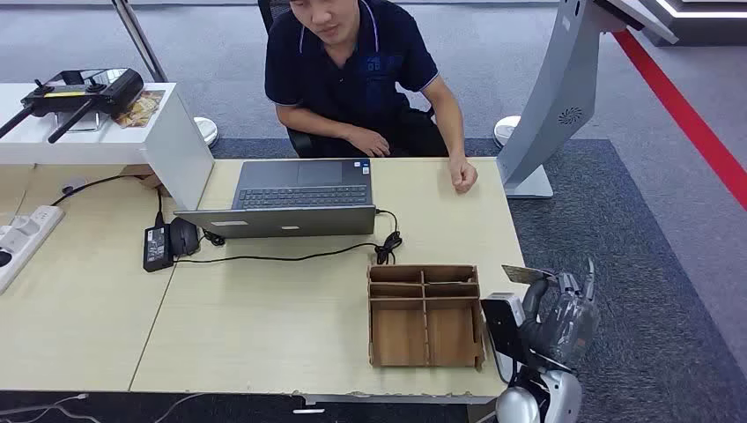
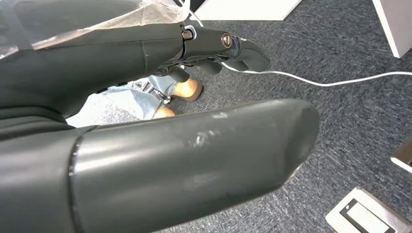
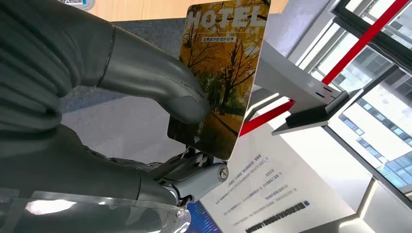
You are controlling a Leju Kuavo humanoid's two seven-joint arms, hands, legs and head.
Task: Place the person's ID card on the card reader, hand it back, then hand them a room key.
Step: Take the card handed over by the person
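My right hand (image 1: 564, 313) is raised just off the table's right front corner and pinches a hotel room key card (image 3: 221, 73) between thumb and fingers; the card (image 1: 526, 274) shows autumn trees and the word HOTEL. A person (image 1: 361, 70) sits behind the table, with one fist (image 1: 462, 174) resting on the tabletop near the right edge. My left hand (image 2: 194, 97) hangs over grey carpet with its fingers apart and nothing in it. I cannot make out an ID card or a card reader.
A wooden compartment box (image 1: 425, 315) stands on the table (image 1: 282, 317) beside my right hand. An open laptop (image 1: 295, 198) with power brick (image 1: 157, 247) and cables lies further back. A grey kiosk stand (image 1: 564, 88) rises at the right, and a white box (image 1: 88, 123) at the left.
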